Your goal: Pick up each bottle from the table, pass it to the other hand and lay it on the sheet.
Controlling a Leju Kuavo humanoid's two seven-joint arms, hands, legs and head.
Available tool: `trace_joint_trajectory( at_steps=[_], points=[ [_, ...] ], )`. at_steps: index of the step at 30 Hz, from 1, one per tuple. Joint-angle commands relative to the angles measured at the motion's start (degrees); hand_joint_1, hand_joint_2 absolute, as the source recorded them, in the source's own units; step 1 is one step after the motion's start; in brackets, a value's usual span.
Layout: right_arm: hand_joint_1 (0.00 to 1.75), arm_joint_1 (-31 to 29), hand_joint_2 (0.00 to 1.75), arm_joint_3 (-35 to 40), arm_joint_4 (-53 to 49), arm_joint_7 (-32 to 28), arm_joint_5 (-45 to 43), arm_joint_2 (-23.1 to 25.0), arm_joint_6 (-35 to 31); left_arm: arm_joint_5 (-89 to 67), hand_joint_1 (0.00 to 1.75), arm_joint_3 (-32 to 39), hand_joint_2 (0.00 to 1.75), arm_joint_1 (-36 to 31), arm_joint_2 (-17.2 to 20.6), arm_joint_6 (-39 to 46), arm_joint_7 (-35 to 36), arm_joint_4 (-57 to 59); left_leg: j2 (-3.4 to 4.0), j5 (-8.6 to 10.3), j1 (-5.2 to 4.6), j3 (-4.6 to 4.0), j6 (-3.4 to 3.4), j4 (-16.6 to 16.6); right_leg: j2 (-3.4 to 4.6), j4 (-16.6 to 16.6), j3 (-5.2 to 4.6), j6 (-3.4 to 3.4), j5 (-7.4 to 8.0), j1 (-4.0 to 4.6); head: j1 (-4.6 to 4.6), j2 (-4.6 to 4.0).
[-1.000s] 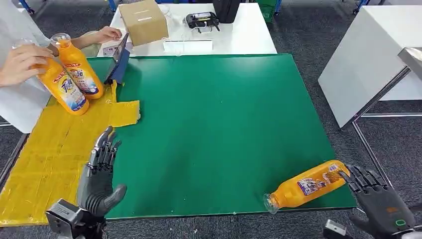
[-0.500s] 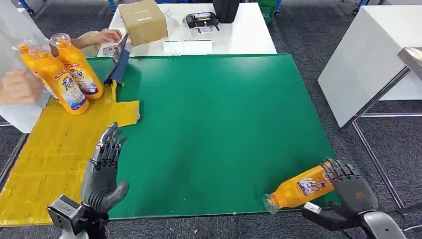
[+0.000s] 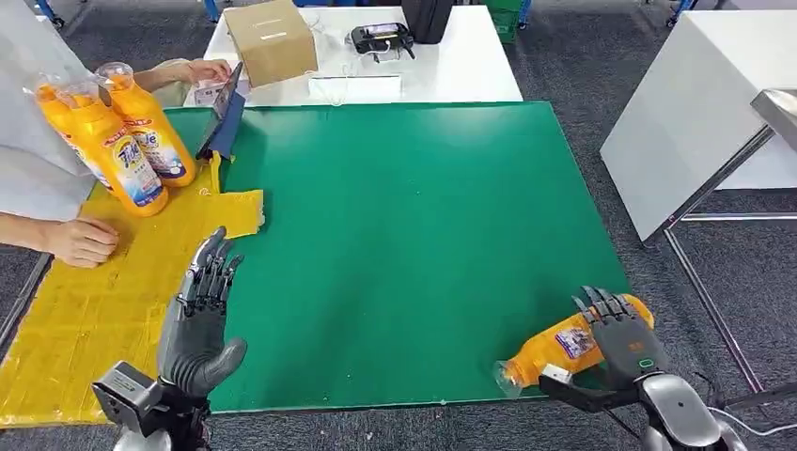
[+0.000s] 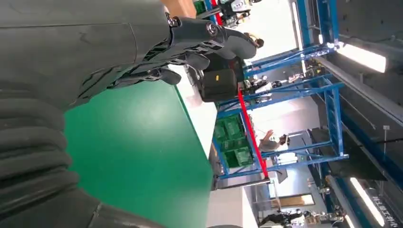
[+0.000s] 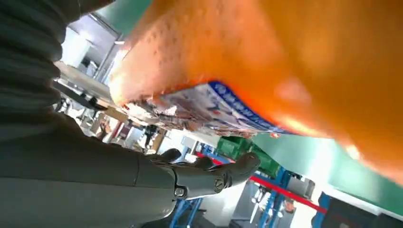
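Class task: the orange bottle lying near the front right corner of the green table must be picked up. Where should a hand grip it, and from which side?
Grip the orange bottle around its wide labelled body, coming from above. It lies on its side, neck pointing left, so the broad body offers the surest hold. The right hand sits right over that part.

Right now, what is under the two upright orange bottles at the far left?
The two upright orange bottles stand on the yellow sheet, near its far edge. The bottles cover the part of the sheet beneath them.

Left hand (image 3: 202,315) flat and spread; right hand (image 3: 622,336) fingers extended.
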Motion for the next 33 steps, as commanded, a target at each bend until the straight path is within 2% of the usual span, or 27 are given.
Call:
trace_joint_trajectory(
  at_steps=[1,3,6,8,10,13,15,17,20,22,24,25,28,30,32,33],
  points=[
    [1.75,-9.7,1.75,11.7,16.9,-1.3,-5.7,-3.2,15.8,1.5,0.0,-2.3,1.75,-4.1,0.6,-0.5,0.2,6.8,-0.04,-0.04,0.16,0.35,-0.12,-0.1,0.32,-0.2,0.39,-0.15,0.03,0.11,0.0,0.0],
    [1.75,-10.6,1.75,13.9,20.2,-3.1,-9.2,-7.2,17.0,2.3,0.0,-3.2,1.75,-6.0,0.6,-0.3,-0.3,9.5,-0.18,0.0,0.1,0.36,-0.07,-0.1,0.11,-0.1,0.41,-0.1,0.0,0.05,0.0,0.0],
    [1.75,-11.2,1.75,15.3,21.4,-4.0,-11.1,-8.6,17.7,3.0,0.0,-3.8,1.75,-6.8,0.8,0.0,-0.7,10.8,-0.21,0.0,0.13,0.69,-0.06,-0.1,0.02,-0.2,0.63,-0.11,0.0,0.07,-0.04,0.0],
    [1.75,-11.6,1.75,15.6,21.0,-3.9,-11.4,-8.6,17.6,3.1,0.0,-4.0,1.75,-6.8,0.8,0.1,-0.7,10.8,-0.35,-0.08,0.1,0.91,0.02,0.0,-0.18,-0.3,0.45,-0.14,-0.25,0.05,0.05,0.0],
    [1.75,-11.9,1.75,15.7,20.8,-3.7,-11.5,-8.5,17.7,3.1,0.0,-4.0,1.75,-6.7,0.9,0.2,-0.7,10.7,-0.52,-0.09,0.12,1.06,0.07,-0.1,-0.3,-0.3,0.67,-0.04,-0.31,0.02,0.04,0.0],
    [1.75,-12.1,1.75,16.4,19.8,-3.3,-12.1,-9.4,18.4,3.3,0.0,-4.4,1.75,-6.6,0.9,0.3,-0.7,10.5,-0.53,-0.11,0.13,1.1,0.08,-0.1,-0.21,-0.4,0.8,0.07,-0.23,0.04,0.02,0.0],
    [1.75,-11.9,1.75,16.2,18.2,-3.8,-13.8,-9.7,16.2,3.4,0.0,-4.9,1.75,-6.7,0.9,0.4,-0.7,10.4,-0.54,-0.14,0.12,1.11,0.12,-0.1,-0.25,-0.4,0.85,0.09,-0.26,0.03,0.0,0.0],
    [1.75,-12.0,1.75,14.7,15.1,-5.5,-15.5,-6.4,10.2,2.4,0.0,-5.2,1.75,-5.9,0.9,0.9,-0.1,9.2,-0.64,-0.16,0.17,1.18,0.06,-0.1,-0.23,-0.4,0.97,0.03,-0.29,0.07,0.0,0.0],
    [1.75,-11.3,1.75,12.7,10.3,-3.7,-16.7,-1.8,7.5,1.1,0.0,-5.7,1.75,-5.0,1.0,0.7,0.7,8.0,-0.34,-0.22,0.21,1.13,0.06,-0.1,0.09,-0.5,1.1,0.06,-0.23,0.13,0.0,0.0],
    [1.75,-9.9,1.75,4.2,4.0,-6.3,-26.0,9.2,-0.4,-1.2,0.0,-6.7,1.75,-4.2,0.7,0.0,2.1,7.4,-0.2,-0.27,0.18,1.09,0.07,-0.1,0.23,-0.4,1.42,0.07,-0.25,0.1,-0.02,0.0],
    [1.75,-9.1,1.75,1.1,-3.0,-6.1,-32.7,15.5,-0.2,-2.8,0.0,-8.7,1.75,-4.8,0.4,0.0,2.6,8.9,0.07,-0.31,0.21,1.08,0.01,-0.1,0.35,-0.4,1.31,0.07,-0.16,0.15,0.02,0.0],
    [1.75,-9.0,1.75,1.3,-3.9,-5.3,-32.4,15.6,0.1,-2.8,0.0,-9.0,1.75,-5.0,0.4,-0.1,2.6,9.3,0.19,-0.32,0.26,1.1,-0.07,-0.1,0.54,-0.4,1.29,-0.03,-0.15,0.2,0.04,0.0],
    [1.75,-8.5,1.75,0.9,-4.3,-5.0,-32.6,15.0,0.3,-2.8,0.0,-9.1,1.75,-5.2,0.5,0.0,2.6,9.6,-0.04,-0.32,0.23,0.93,-0.08,0.0,0.35,-0.2,1.08,-0.04,-0.29,0.16,-0.02,0.0],
    [1.75,-8.3,1.75,-3.4,-5.9,-10.5,-43.5,19.3,0.0,-3.4,0.0,-10.6,1.75,-6.0,1.0,-0.3,2.7,10.5,-0.3,-0.25,0.19,0.88,-0.02,0.0,0.01,-0.2,1.05,0.03,-0.32,0.11,-0.02,0.0],
    [1.75,-8.4,1.75,-4.6,-8.6,-11.1,-48.8,23.7,-1.2,-4.7,0.0,-13.3,1.75,-7.9,1.1,-0.4,2.9,13.1,-0.34,-0.21,0.28,0.84,-0.02,0.0,-0.06,-0.2,1.05,0.05,-0.36,0.17,0.0,0.0],
    [1.75,-9.0,1.75,-4.0,-9.1,-10.9,-54.5,25.9,0.4,-5.5,0.0,-15.0,1.75,-9.1,1.2,-0.1,2.9,14.6,-0.3,-0.15,0.17,0.7,0.03,0.0,-0.12,-0.1,0.92,0.13,-0.31,0.08,0.02,0.0]
  ],
)
